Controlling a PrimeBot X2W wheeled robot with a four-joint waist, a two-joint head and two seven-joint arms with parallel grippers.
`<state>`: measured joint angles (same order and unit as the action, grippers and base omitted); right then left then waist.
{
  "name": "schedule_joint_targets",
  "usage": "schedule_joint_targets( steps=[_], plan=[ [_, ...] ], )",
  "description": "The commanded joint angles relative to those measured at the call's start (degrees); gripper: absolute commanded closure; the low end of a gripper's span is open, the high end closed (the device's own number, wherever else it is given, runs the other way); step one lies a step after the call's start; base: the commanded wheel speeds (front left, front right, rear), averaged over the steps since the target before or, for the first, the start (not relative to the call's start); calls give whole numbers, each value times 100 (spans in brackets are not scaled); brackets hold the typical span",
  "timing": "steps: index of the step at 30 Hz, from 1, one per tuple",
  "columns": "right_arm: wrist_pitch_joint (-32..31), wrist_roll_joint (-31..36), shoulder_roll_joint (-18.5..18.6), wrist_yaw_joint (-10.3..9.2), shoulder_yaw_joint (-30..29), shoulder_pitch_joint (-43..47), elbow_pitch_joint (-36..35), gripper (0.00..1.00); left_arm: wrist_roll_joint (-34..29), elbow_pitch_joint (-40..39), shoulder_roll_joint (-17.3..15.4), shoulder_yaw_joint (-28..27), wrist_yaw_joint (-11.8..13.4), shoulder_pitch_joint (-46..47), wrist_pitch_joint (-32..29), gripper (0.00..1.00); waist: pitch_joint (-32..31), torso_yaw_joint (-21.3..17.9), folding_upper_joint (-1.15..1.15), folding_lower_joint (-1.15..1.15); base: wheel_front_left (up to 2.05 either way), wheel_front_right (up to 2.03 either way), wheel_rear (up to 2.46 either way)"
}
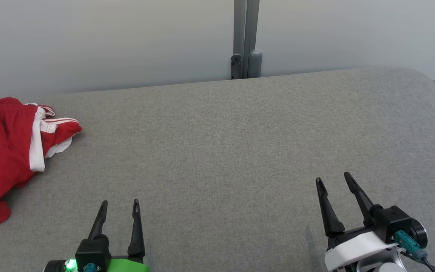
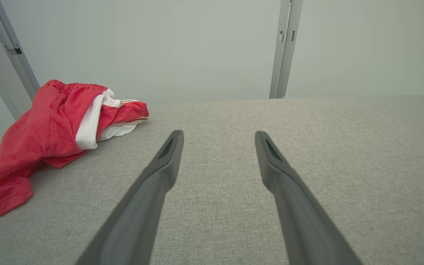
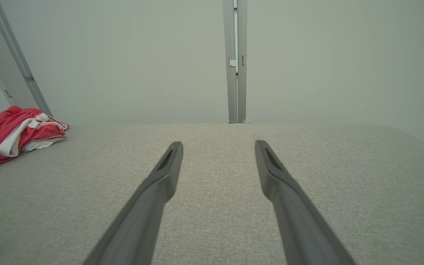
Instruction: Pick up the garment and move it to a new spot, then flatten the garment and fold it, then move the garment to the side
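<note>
Grey woven fabric covers the surface [image 1: 217, 151] in front of me, backed by a pale wall [image 1: 108, 37] with a grey post [image 1: 246, 37] standing at the far edge. My left gripper [image 1: 120, 201] sits low at the near left, its two dark fingers [image 2: 153, 191] spread wide, nothing between them and touching nothing that I can see. My right gripper [image 1: 333, 176] sits at the near right, likewise spread wide and empty, leaning slightly leftward in the head view. The garment [image 1: 2, 151], red with white bands, lies crumpled at the far left of the surface, well apart from both grippers and nearer the left one. Between the grippers and the far edge runs a broad stretch of open fabric, and the far right corner [image 1: 425, 81] curves round. The head view cuts the garment off at its left border; the left wrist view shows all of it, with a gathered waistband at the top and one end trailing toward the near left, plus a second slanted post [image 2: 13, 55] behind it. The right wrist view has the garment small at its left border
</note>
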<state>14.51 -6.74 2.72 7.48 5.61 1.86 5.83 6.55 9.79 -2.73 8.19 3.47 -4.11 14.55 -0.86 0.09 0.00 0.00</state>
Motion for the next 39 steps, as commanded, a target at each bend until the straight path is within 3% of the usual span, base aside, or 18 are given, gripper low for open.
schedule_joint_targets(
  steps=[1,27,32,39],
  plan=[
    [52,119,27,2,16,60,-21,0,-136,3,-43,17,41,-83,39,0,2,-2,0,0,0,0,0],
    [73,226,27,2,-55,93,-58,0,-272,70,-37,67,61,-3,63,0,57,96,0,0,0,0,0],
    [73,224,26,1,-72,93,-73,0,-288,55,-36,82,61,81,63,0,59,433,0,0,0,0,0],
    [73,206,26,1,-17,83,-131,0,-319,-28,-48,33,92,118,62,0,65,1344,0,0,0,0,0]
  ],
)
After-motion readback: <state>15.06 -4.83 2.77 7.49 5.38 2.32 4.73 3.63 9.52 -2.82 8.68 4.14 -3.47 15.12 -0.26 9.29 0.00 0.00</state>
